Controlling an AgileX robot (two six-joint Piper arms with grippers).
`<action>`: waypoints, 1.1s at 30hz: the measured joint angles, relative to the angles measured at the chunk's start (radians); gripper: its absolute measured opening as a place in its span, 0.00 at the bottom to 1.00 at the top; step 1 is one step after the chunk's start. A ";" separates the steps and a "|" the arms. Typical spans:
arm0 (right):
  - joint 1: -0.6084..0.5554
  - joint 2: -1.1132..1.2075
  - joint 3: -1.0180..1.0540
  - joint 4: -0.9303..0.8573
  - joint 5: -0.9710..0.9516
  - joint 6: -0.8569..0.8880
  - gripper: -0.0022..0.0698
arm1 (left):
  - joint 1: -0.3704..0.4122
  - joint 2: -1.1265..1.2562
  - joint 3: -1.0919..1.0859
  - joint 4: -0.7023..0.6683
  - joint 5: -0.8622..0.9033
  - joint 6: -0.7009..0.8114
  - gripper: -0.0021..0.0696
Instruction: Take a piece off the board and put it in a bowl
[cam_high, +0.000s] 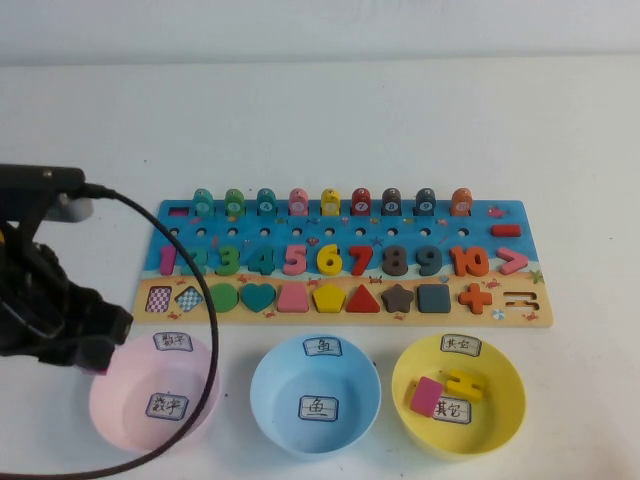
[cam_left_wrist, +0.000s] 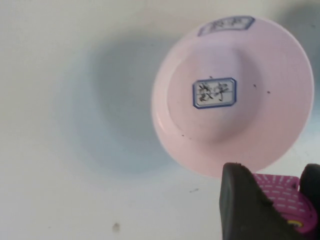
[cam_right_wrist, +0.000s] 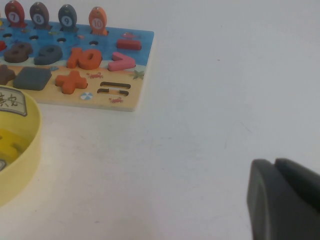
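As things stand: the piece (cam_left_wrist: 280, 197) is off the board (cam_high: 480, 225) and not yet in any bowl, so by the look of it the job is roughly half done.
Left pincer: the left pincer (cam_left_wrist: 275, 205) sits at the left of the worktop (cam_high: 420, 110), closed down on the magenta piece, one dark finger on either side of it.
Piece: only its patterned pink face shows between the fingers (cam_left_wrist: 240, 200); it is held up in the air, off the worktop.
Where it hangs: over the near-left edge of the pink bowl (cam_left_wrist: 280, 65), not over the blue one.
Blue bowl: the light blue bowl (cam_high: 285, 385) sits in the middle of the three, just beside the pink bowl, with nothing in it but its label.
Board: the far-left spot in the top row of arch-topped pegs has no peg; the numbers and most shapes below fill their places.
Right pincer: the right pincer (cam_right_wrist: 285, 200) is low over bare worktop, out past the board's right end and the yellow bowl (cam_right_wrist: 20, 165); it is shut.
Left to do: carry the piece across to the blue bowl, judging by the task, and let go above it.
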 joint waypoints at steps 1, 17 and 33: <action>0.000 0.000 0.000 0.000 0.000 0.000 0.01 | -0.002 0.000 0.013 -0.018 -0.004 0.016 0.30; 0.000 0.000 0.000 0.000 0.000 0.000 0.01 | -0.468 0.255 -0.057 -0.065 -0.110 0.060 0.30; 0.000 0.000 0.000 0.000 0.000 0.000 0.01 | -0.518 0.583 -0.324 -0.016 -0.025 0.014 0.30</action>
